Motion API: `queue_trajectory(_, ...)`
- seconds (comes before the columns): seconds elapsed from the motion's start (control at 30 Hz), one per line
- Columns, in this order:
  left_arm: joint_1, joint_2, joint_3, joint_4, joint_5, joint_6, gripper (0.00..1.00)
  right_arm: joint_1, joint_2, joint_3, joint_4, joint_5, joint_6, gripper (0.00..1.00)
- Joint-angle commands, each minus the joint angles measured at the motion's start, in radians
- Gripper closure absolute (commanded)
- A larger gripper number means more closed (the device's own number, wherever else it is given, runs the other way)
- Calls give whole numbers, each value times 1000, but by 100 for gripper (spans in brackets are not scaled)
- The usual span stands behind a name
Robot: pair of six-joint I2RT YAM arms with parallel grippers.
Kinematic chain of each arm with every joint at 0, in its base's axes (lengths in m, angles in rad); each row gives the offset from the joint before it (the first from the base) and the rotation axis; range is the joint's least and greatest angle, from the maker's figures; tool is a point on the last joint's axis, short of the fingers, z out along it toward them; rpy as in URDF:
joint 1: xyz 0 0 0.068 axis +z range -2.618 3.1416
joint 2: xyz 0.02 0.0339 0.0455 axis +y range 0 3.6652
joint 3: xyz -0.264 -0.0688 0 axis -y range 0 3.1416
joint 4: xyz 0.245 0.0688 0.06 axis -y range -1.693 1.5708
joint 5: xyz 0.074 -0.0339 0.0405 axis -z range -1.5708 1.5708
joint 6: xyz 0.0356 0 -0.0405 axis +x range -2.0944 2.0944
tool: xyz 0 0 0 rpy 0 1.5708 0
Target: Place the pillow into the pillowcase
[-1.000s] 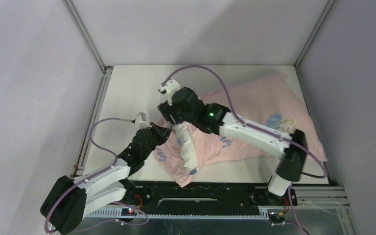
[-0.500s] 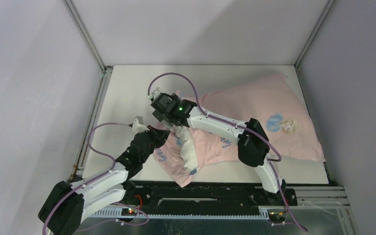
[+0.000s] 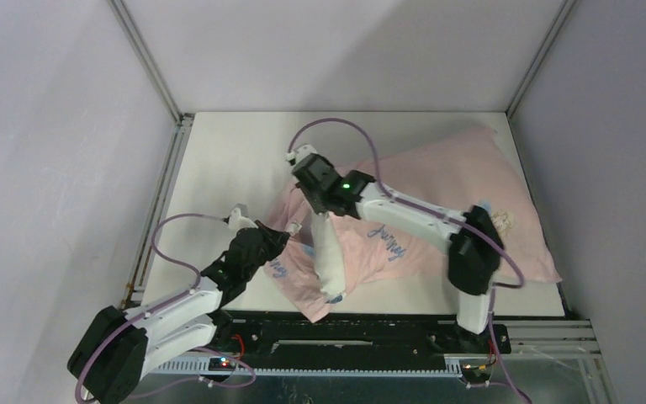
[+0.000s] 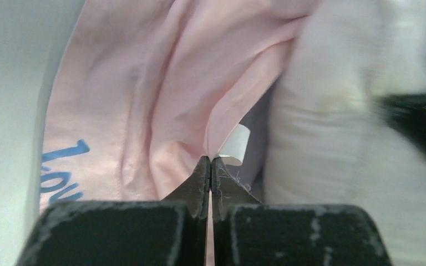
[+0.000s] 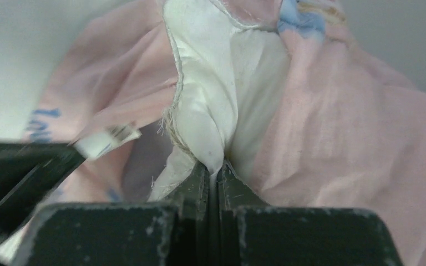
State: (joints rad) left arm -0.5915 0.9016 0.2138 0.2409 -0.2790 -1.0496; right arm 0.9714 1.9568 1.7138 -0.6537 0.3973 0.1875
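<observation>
We see the pillowcase [image 3: 450,181] lying on the table [image 3: 219,160]. Most of the pillow [image 3: 330,263] is hidden inside it, and only 1 white end shows at its mouth. The left gripper [image 4: 211,166], jaws closed, pinches the pillowcase's pink hem beside a white tag [image 4: 234,145]. The right gripper [image 5: 217,169], jaws closed, pinches the pillow's exposed fabric.

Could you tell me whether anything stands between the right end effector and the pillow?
Nothing visible does. The right end effector is shut directly on a fold of the white pillow at the opening of the pillowcase; the left end effector pinches the pink edge beside it.
</observation>
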Motion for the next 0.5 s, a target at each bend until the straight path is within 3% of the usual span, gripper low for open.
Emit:
queue_trajectory(0.0,9,44,87,-29,-16,33,100,-31,-280,-182,145,-242,79,100)
queue_trajectory(0.13,3,101,119,-36,81,98,100,0,-360,-244,188,-280,101,100)
queue_trajectory(0.33,-21,93,126,-1,150,157,74,27,-378,-252,183,-271,104,100)
queue_trajectory(0.47,-34,79,159,-15,207,218,66,28,-376,-241,184,-274,100,100)
